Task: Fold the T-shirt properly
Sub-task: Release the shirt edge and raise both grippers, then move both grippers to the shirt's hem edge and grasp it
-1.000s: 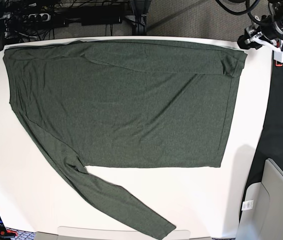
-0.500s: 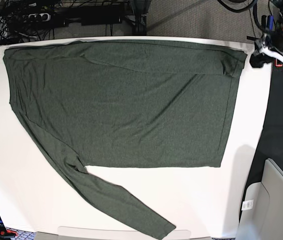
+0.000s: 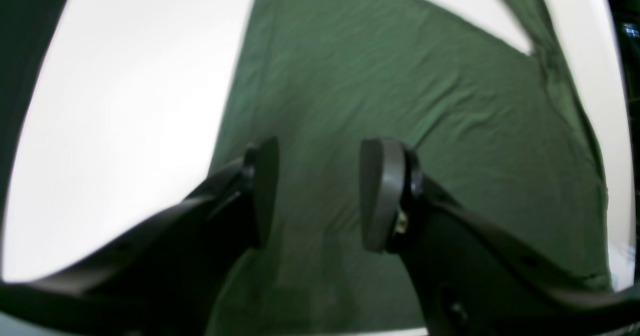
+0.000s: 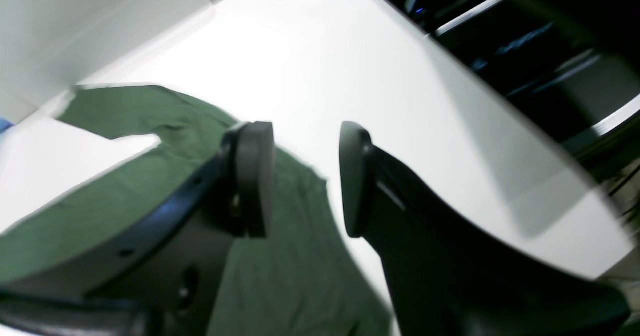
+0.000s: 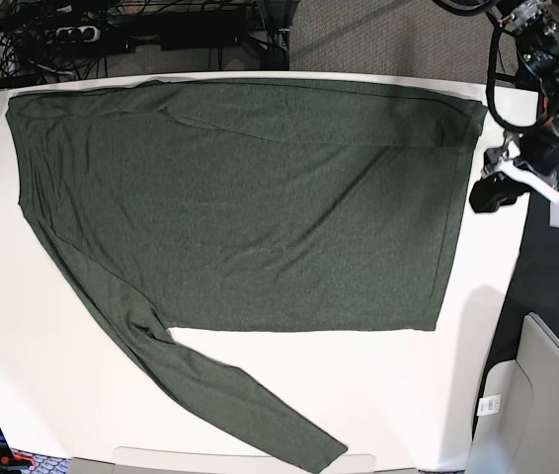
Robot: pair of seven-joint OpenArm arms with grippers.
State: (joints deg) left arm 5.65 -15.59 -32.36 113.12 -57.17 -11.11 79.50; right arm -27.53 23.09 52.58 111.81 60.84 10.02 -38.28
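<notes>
The T-shirt point(image 5: 250, 207) lies spread flat across the white surface point(image 5: 477, 326), its dark olive body filling most of the top. Its far edge runs right along the surface's back rim, nearly flush with it. One long sleeve point(image 5: 230, 395) trails diagonally toward the near edge, the cuff ending just short of the front rim. The hem side is a clean straight line, and beyond it there's a broad strip of bare white surface. Another wide bare patch sits at the near corner, between the sleeve and the shirt's lower edge.

Over on that open hem side, the left tool point(image 5: 487, 193) hangs above the bare strip, just beside the shirt's edge and not touching it. From its wrist camera the left tool point(image 3: 320, 191) is spread apart with nothing between the pads, green fabric below and white surface off to one side.

The right tool point(image 4: 305, 176) is out of the base view; its own camera shows the two pads parted, empty, hanging over the shirt's edge where the fabric point(image 4: 295, 266) meets white surface. Past that, the surface's rim drops off to dark clutter.
</notes>
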